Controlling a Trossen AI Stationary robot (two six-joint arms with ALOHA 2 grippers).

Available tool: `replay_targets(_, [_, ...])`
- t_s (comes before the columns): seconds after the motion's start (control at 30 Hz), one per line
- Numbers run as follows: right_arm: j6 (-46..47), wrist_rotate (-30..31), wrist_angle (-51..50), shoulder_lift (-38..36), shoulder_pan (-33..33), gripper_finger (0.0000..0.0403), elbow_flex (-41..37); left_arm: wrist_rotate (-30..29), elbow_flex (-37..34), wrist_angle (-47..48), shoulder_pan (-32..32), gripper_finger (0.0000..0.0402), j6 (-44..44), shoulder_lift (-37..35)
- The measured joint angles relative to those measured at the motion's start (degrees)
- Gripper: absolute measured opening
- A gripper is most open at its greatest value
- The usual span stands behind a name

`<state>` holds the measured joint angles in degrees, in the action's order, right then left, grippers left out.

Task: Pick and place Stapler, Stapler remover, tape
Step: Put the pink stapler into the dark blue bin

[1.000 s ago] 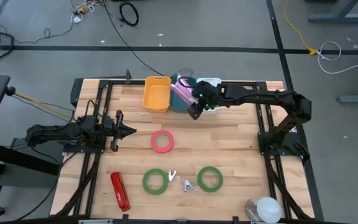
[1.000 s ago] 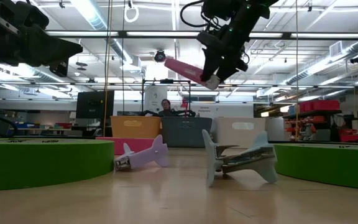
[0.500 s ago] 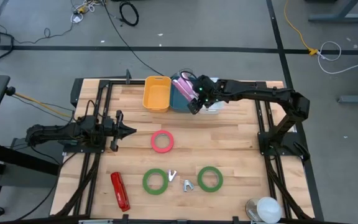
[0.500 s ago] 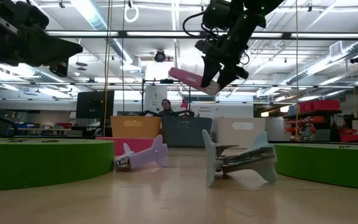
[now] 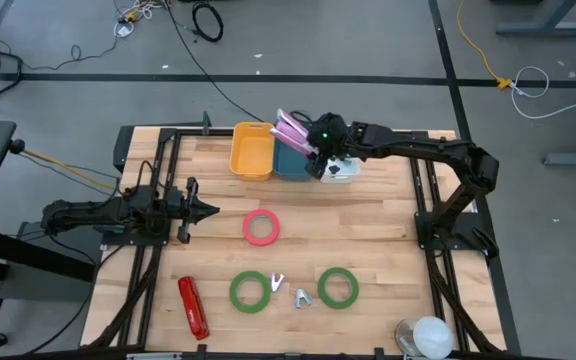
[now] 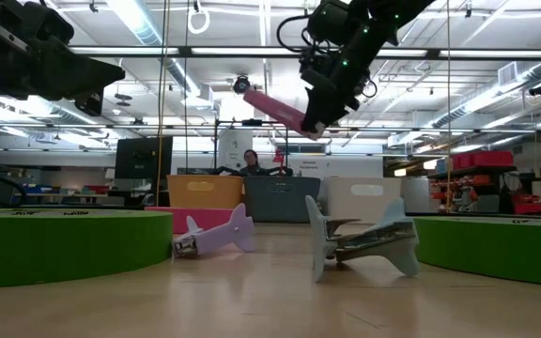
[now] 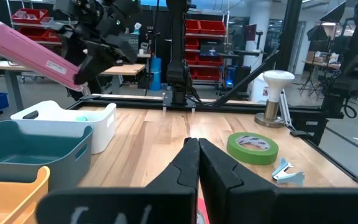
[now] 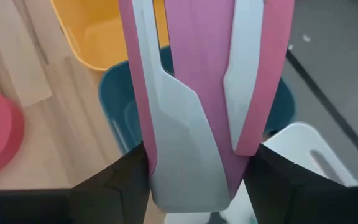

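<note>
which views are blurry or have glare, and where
Right wrist view: the pink stapler fills the frame, soft from closeness. Low view: near green tape looms large; ceiling lights glare behind the right tool. Left wrist view: the left tool is dark and soft. High view: evenly lit.

Right gripper [image 5: 313, 148] holding a pink stapler [image 5: 290, 130] over the teal plastic bin [image 5: 290, 163], yellow bin [image 5: 251, 152] left of it, white bin [image 5: 343, 170] right, pinkish-red tape ring [image 5: 261, 227] nearer on the wooden surface [image 5: 368, 235], left gripper [image 5: 206, 210] well left.
</note>
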<state>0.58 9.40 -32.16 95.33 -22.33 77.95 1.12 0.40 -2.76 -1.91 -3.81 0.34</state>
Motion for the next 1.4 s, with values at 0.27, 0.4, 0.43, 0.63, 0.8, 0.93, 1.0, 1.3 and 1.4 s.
replay_targets(0.27, [-1.8,0.1,0.9,0.0,0.0,0.0217,0.0,0.0,0.0,0.0,0.0,0.0010,0.0,0.0])
replay_targets(0.4, [-1.4,0.1,0.9,0.0,0.0,0.0215,0.0,0.0,0.0,0.0,0.0,0.0010,0.0,0.0])
replay_targets(0.43, [-1.2,0.0,0.9,0.0,0.0,0.0215,0.0,0.0,0.0,0.0,0.0,0.0010,0.0,0.0])
replay_targets(0.63, [-1.1,-1.3,1.0,0.0,0.0,0.0216,0.0,0.0,0.0,0.0,0.0,0.0010,0.0,0.0])
replay_targets(0.8, [-0.7,-1.4,1.3,0.0,0.0,0.0216,0.0,0.0,0.0,0.0,0.0,0.0010,0.0,0.0])
replay_targets(0.93, [0.0,-1.4,2.5,0.0,0.0,0.0215,0.0,0.0,0.0,0.0,0.0,0.0010,0.0,0.0])
replay_targets(1.0, [0.5,-1.4,3.0,0.0,0.0,0.0215,0.0,0.0,0.0,0.0,0.0,0.0010,0.0,0.0])
replay_targets(1.3, [0.5,-2.9,3.8,0.0,0.0,0.0215,0.0,0.0,0.0,0.0,0.0,0.0010,0.0,0.0])
replay_targets(1.4, [0.9,-2.9,3.9,0.0,0.0,0.0216,0.0,0.0,0.0,0.0,0.0,0.0010,0.0,0.0])
